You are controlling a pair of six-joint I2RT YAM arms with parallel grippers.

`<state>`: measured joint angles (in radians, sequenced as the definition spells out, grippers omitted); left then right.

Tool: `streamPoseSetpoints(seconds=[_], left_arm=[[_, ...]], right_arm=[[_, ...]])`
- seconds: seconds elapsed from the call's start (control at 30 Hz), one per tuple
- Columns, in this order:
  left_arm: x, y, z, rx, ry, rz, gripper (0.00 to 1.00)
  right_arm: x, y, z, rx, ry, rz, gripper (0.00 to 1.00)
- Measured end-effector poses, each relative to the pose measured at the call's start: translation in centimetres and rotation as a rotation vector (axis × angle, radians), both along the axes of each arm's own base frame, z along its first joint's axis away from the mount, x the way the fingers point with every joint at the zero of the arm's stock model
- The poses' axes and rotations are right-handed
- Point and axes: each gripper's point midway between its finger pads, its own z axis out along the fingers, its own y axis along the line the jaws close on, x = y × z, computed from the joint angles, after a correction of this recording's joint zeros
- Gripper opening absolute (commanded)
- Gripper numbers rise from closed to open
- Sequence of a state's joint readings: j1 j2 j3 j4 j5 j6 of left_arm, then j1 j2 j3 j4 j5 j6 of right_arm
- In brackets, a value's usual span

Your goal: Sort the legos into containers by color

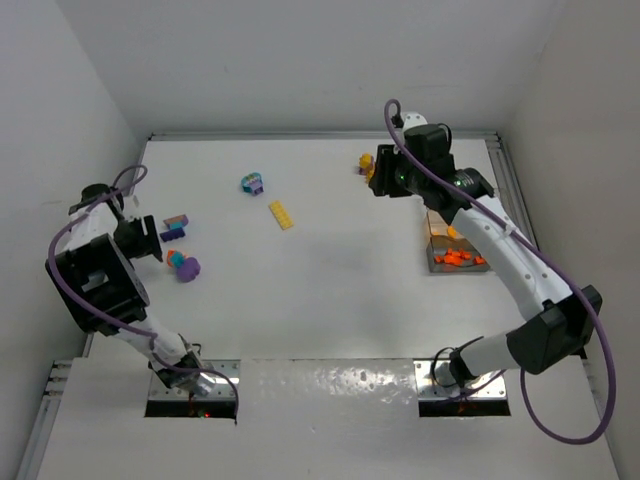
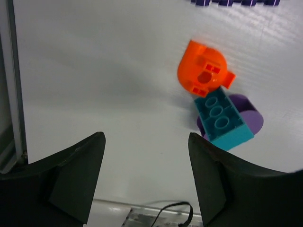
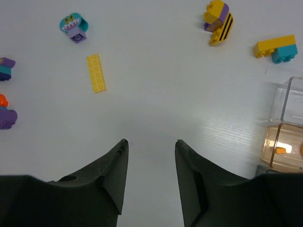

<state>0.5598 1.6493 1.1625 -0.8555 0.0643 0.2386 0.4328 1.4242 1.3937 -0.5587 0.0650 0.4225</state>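
An orange, teal and purple lego clump (image 1: 182,265) lies at the left, just right of my left gripper (image 1: 156,243). In the left wrist view its orange brick (image 2: 203,73) and teal brick (image 2: 221,118) sit ahead and to the right of the open left gripper (image 2: 147,142), apart from the fingers. My right gripper (image 1: 381,174) hovers at the back right, next to a yellow clump (image 1: 367,165). It stands open (image 3: 151,142) over bare table with nothing between its fingers. The clear container (image 1: 455,245) at the right holds orange bricks, and its wall (image 3: 286,142) shows in the right wrist view.
A yellow plate (image 1: 282,215) and a teal-purple clump (image 1: 252,184) lie mid-table. A purple, teal and tan clump (image 1: 176,226) sits near the left gripper. A yellow-purple clump (image 3: 218,16) and a yellow-teal brick (image 3: 277,47) lie beyond the container. White walls enclose the table.
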Motion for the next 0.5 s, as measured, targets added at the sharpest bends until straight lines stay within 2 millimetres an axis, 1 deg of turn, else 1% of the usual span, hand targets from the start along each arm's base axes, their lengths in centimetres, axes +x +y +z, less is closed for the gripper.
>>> streamPoseSetpoints(seconds=[0.03, 0.13, 0.3, 0.4, 0.5], left_arm=[[0.4, -0.1, -0.2, -0.006, -0.010, -0.005, 0.67], [1.6, 0.0, -1.2, -0.026, -0.034, -0.013, 0.66], [2.6, -0.4, -3.3, -0.073, -0.032, -0.036, 0.66], [3.2, -0.8, -3.7, -0.075, -0.038, -0.061, 0.66], [4.0, -1.7, -4.2, -0.079, -0.043, -0.095, 0.66]], right_arm=[[-0.1, 0.3, 0.3, -0.004, -0.007, 0.003, 0.44], [-0.6, 1.0, 0.5, -0.021, -0.008, 0.013, 0.44], [-1.0, 2.4, 0.5, -0.054, 0.003, 0.033, 0.44], [-1.4, 2.5, 0.3, -0.074, 0.016, 0.033, 0.44], [-1.7, 2.3, 0.3, -0.093, 0.022, 0.026, 0.44]])
